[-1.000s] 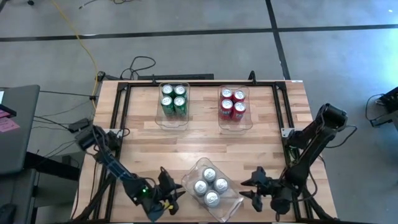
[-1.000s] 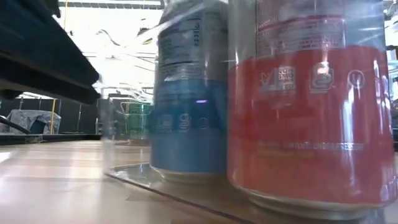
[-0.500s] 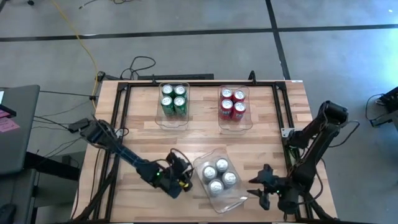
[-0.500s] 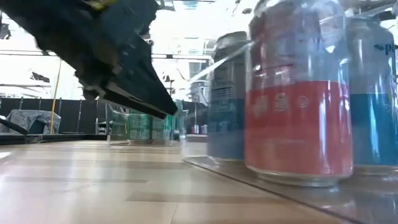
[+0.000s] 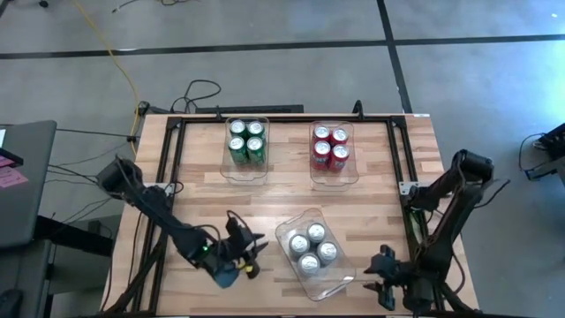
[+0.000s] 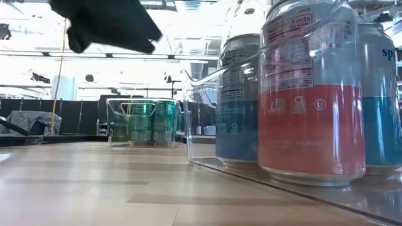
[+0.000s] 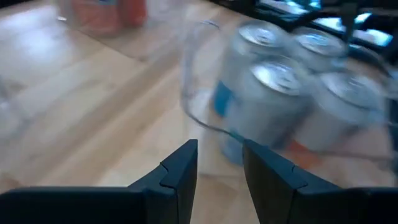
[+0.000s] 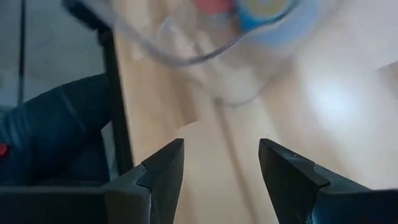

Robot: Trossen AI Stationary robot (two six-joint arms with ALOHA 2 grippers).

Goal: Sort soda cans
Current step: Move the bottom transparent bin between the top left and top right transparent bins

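Left end effector hovers empty, fingers slightly parted, just beside the clear bin holding four silver cans at the desk's near edge. Right end effector waits open, nearby. Green cans and red cans sit binned at the far side.

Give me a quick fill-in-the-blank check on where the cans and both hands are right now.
1. The green cans stand in the far ____ bin.
2. The bin nearest both hands holds four ____ cans.
3. The left hand holds ____.
4. The right hand waits at the table's near-____ corner.

Missing words: left; silver; nothing; right
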